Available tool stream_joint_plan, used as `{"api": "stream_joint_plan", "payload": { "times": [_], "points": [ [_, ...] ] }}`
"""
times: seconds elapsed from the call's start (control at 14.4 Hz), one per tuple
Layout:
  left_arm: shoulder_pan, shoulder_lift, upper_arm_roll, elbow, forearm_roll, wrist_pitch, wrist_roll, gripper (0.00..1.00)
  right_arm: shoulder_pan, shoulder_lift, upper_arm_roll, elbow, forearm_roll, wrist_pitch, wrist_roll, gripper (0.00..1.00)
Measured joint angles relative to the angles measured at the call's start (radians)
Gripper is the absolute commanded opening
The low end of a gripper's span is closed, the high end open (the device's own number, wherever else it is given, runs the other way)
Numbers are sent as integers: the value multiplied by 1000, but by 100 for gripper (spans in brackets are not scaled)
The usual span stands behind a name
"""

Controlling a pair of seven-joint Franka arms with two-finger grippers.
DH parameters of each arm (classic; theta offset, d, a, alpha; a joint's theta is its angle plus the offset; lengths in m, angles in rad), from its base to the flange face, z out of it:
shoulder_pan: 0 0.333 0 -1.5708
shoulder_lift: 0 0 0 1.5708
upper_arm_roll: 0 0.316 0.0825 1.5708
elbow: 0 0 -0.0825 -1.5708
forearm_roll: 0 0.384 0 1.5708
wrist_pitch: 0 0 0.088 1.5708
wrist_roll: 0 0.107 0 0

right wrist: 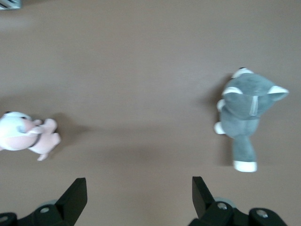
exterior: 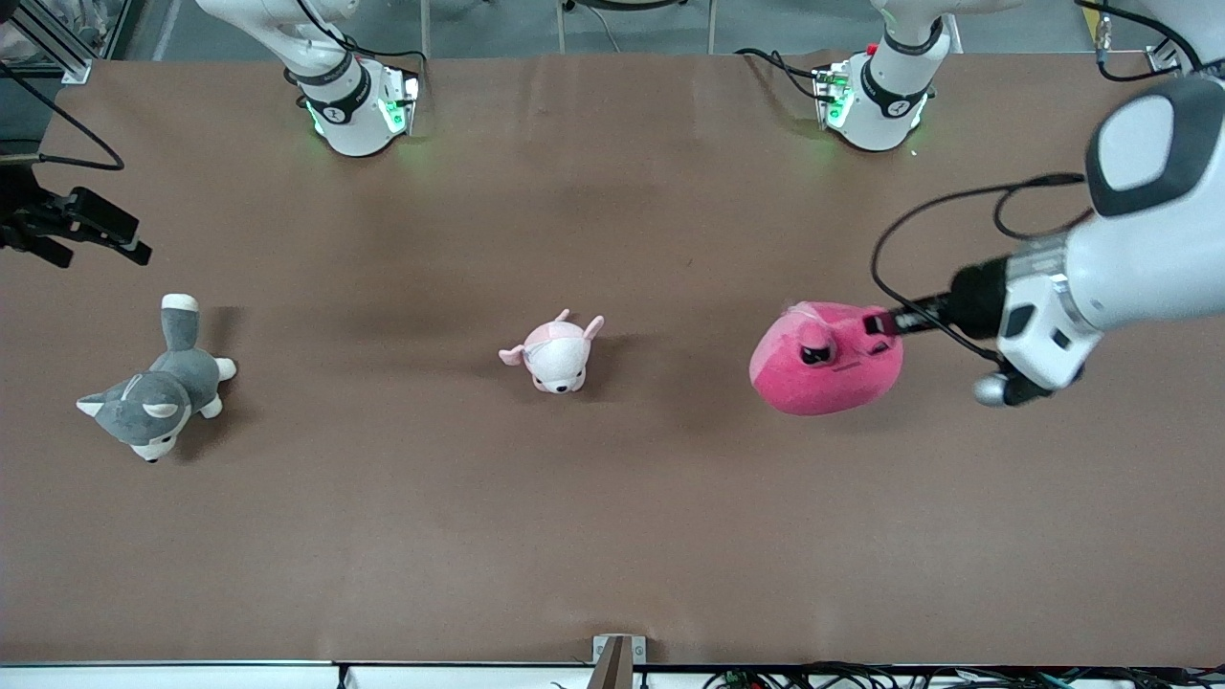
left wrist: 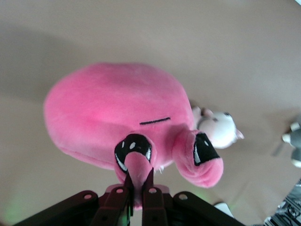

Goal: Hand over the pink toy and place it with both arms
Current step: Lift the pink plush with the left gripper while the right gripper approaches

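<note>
The pink toy (exterior: 823, 368) is a hot-pink round plush with black angry eyes. My left gripper (exterior: 879, 322) is shut on one of its small nubs and holds it high over the table, toward the left arm's end. In the left wrist view the toy (left wrist: 113, 113) hangs from the closed fingers of the left gripper (left wrist: 138, 176), its eyes facing the camera. My right gripper (exterior: 107, 256) is open and empty over the right arm's end of the table, above bare table (right wrist: 138, 188) between the two other plush toys.
A small pale pink-and-white puppy plush (exterior: 555, 356) lies mid-table; it also shows in the right wrist view (right wrist: 23, 134). A grey-and-white husky plush (exterior: 158, 388) lies toward the right arm's end. The brown table (exterior: 612, 536) has a mount at its near edge (exterior: 617, 660).
</note>
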Motion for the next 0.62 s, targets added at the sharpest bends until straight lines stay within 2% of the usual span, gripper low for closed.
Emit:
{"api": "stream_joint_plan", "payload": {
  "times": [0.07,0.14,0.42,0.62],
  "points": [
    [-2,-11,-45,0,0,-1,-31,3,0,3,0,-1,36,0,1,75],
    [-4,-18,-90,0,0,-1,-68,3,0,8,0,-2,66,0,3,71],
    [-12,-21,-263,16,-3,43,-286,1,5,64,2,-7,268,1,5,71],
    [-51,-20,-328,22,-4,157,-448,0,22,103,3,-6,366,5,5,71]
  ]
}}
